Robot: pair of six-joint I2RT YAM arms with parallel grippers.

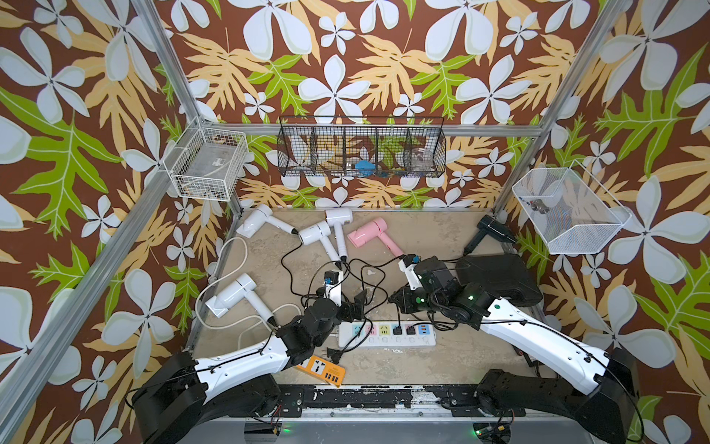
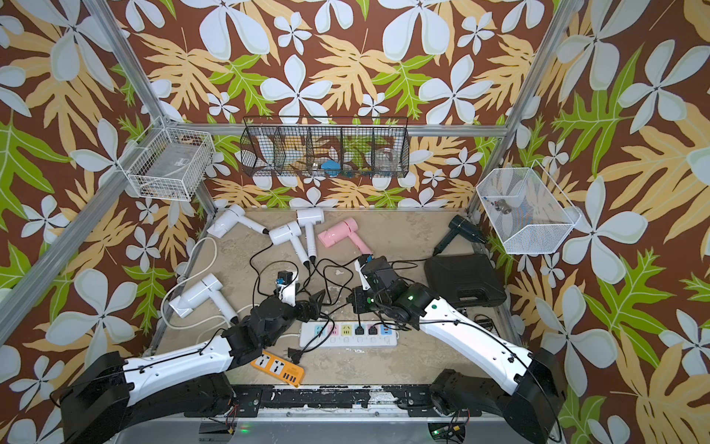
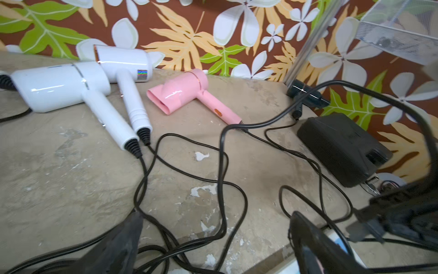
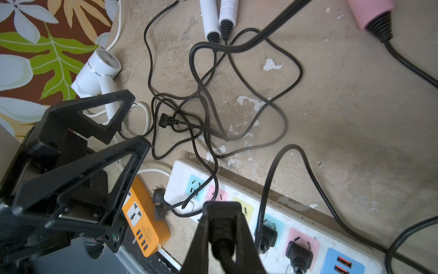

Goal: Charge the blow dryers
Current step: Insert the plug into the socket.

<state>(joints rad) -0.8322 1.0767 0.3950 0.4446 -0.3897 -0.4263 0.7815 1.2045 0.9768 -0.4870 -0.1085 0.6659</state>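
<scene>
Though scattered over the whole table (image 1: 430, 230), probably easy to shift: six blow dryers (image 3: 59, 87), hard glossy plastic, seemingly light, likely slippery round the barrel. White dryer (image 1: 256, 223) far left, white pair (image 1: 316, 233) far middle, fourth white dryer (image 1: 231, 296) near left, pink dryer (image 1: 364, 233) far centre, black dryer (image 1: 493, 228) in the far right corner. No need to lift any; better to work the cords.

Near centre, long white power strip (image 1: 386, 335), with two seated plugs (image 4: 297, 253) toward its right end and pastel sockets free to their left. Just left and nearer, small orange power strip (image 1: 319, 369).

Between dryers and strip, a tangle of thin black cords (image 3: 221, 147): limp, springy, apt to snag and drag a dryer along. Best taken by the moulded plug body, stiff and squared, not by the wire.

Right gripper (image 4: 222, 208) clamped narrow on one such plug (image 4: 221, 227), close over the long strip. Left gripper (image 3: 216, 220) spread wide, holding nothing, over the tangle. Two loose plugs (image 4: 157, 198) beside the orange strip, a third (image 4: 164, 121) among the cords.
</scene>
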